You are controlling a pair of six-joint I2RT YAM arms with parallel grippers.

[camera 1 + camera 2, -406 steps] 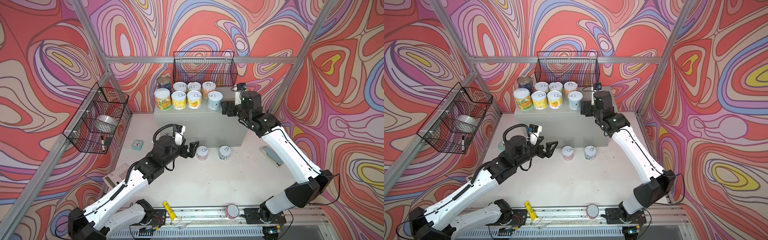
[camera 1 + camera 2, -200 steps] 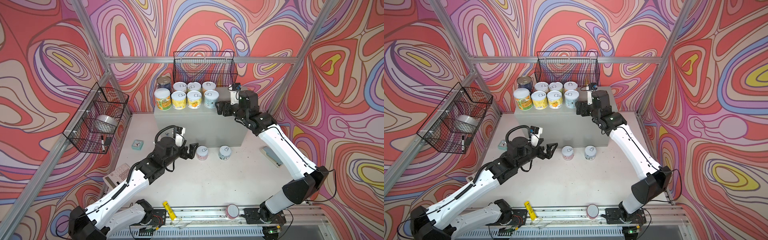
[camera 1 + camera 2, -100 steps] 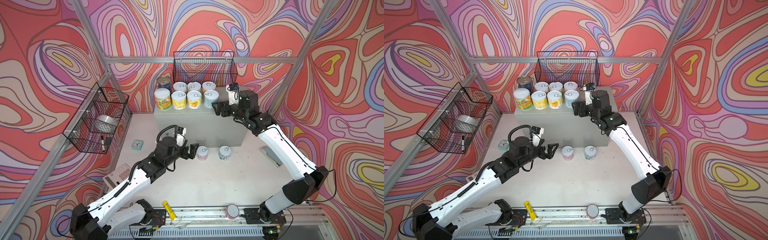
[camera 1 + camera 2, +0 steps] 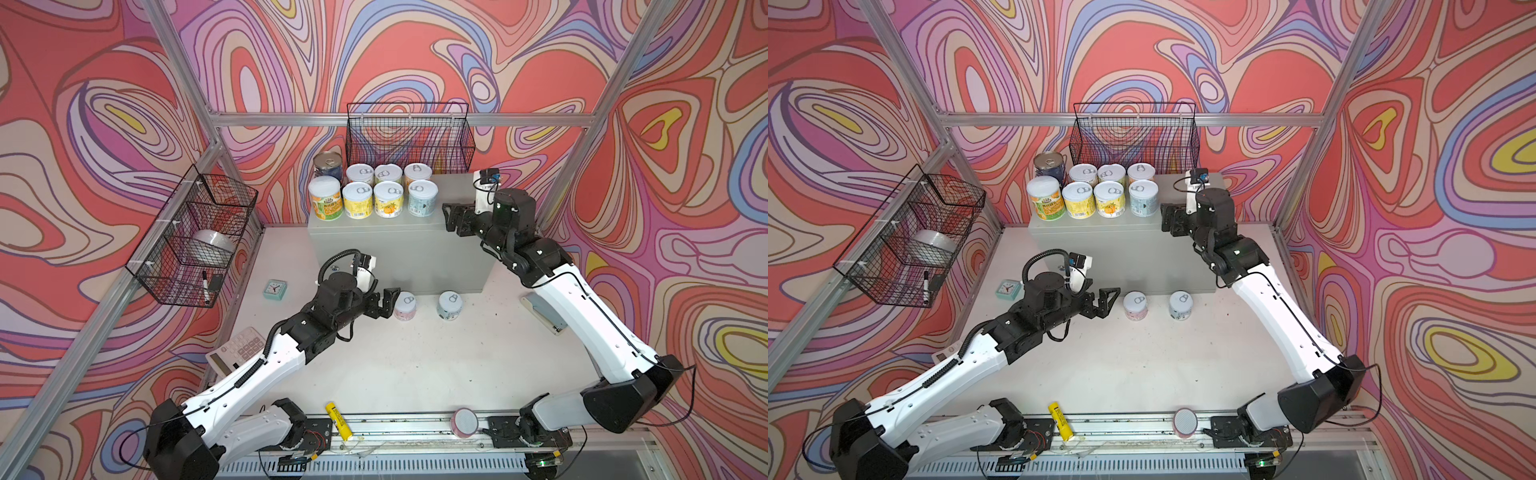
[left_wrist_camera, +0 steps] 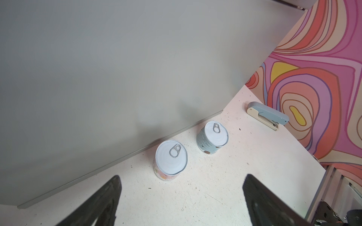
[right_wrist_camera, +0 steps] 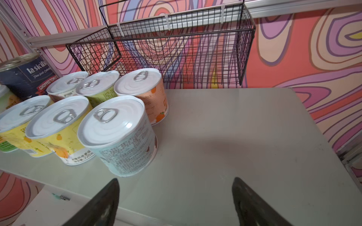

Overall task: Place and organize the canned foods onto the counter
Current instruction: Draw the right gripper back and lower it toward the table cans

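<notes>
Several canned foods stand in two rows on the left part of the counter [image 4: 453,232]; the end one has a light-blue label [image 4: 422,197] [image 6: 119,135]. My right gripper [image 4: 449,217] [image 4: 1169,216] [image 6: 175,187] hovers open over the bare counter top [image 6: 235,137], just right of that can, with nothing between its jaws. Two more cans stand on the floor against the counter's front: a pink-labelled one [image 4: 404,305] [image 5: 171,159] and a blue-labelled one [image 4: 450,305] [image 5: 212,137]. My left gripper [image 4: 390,301] [image 4: 1111,301] [image 5: 181,185] is open and empty, held well above the floor, up and to the left of the pink can.
A wire basket [image 4: 409,137] hangs on the back wall above the counter; another [image 4: 195,241] hangs on the left wall. On the floor lie a mint clock [image 4: 275,289], a calculator [image 4: 237,351], a stapler [image 4: 544,311], a yellow tube [image 4: 338,419] and a pink cylinder [image 4: 464,422].
The light-blue can has shifted left against its row. My right gripper went left behind it, then drew back slightly. My left gripper has edged closer to the pink can.
</notes>
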